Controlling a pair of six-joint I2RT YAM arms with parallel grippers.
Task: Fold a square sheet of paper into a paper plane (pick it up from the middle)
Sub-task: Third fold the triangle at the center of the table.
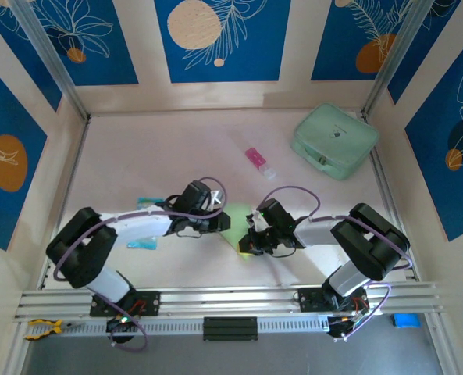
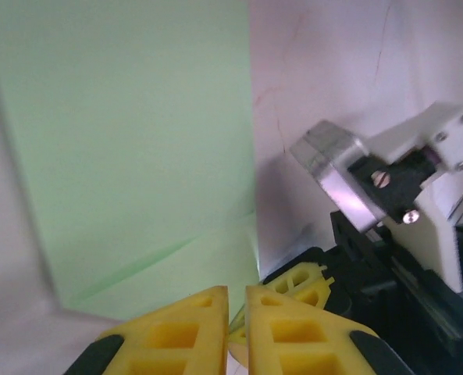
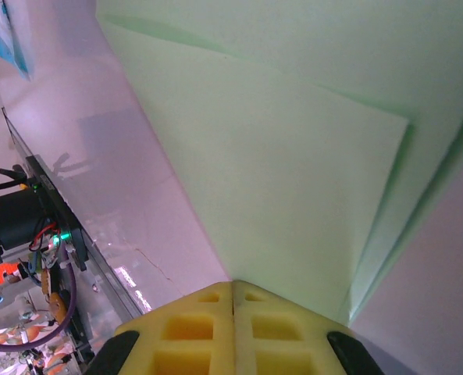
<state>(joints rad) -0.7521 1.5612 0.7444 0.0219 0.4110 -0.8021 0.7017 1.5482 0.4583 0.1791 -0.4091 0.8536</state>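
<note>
Pale lime-green square sheet of paper [image 1: 236, 219] at the centre of the top view, over the pale table [image 1: 176, 148], right between the two grippers and mostly covered by them. Creased, not flat. In the left wrist view, sheet [image 2: 129, 141] filling the upper left of the frame, with one slanted fold line low in the picture. In the right wrist view, sheet [image 3: 278, 156] across the upper right, in overlapping layers narrowing down towards the bottom centre.

Left gripper [image 1: 219, 224] just left of the sheet in the top view. From its own camera, left gripper [image 2: 237, 301] at the bottom centre, yellow fingers almost pressed together with only a thin slit left, tips at the lower edge of the sheet. Pinching paper or not: impossible to tell.

Right gripper [image 1: 251, 239] just right of and below the sheet, very near the left one. From its own camera, right gripper [image 3: 233, 291] at the bottom centre, fingers pressed fully together, tips against the lower end of the sheet. Pinching an edge or only pushing on it: cannot tell.

Farther out in the top view: pink-and-white tube [image 1: 258, 160] above the centre, mint-green case [image 1: 334, 141] in the upper right near the wall, blue-and-white packet [image 1: 147, 202] at the left, beside the left arm.
</note>
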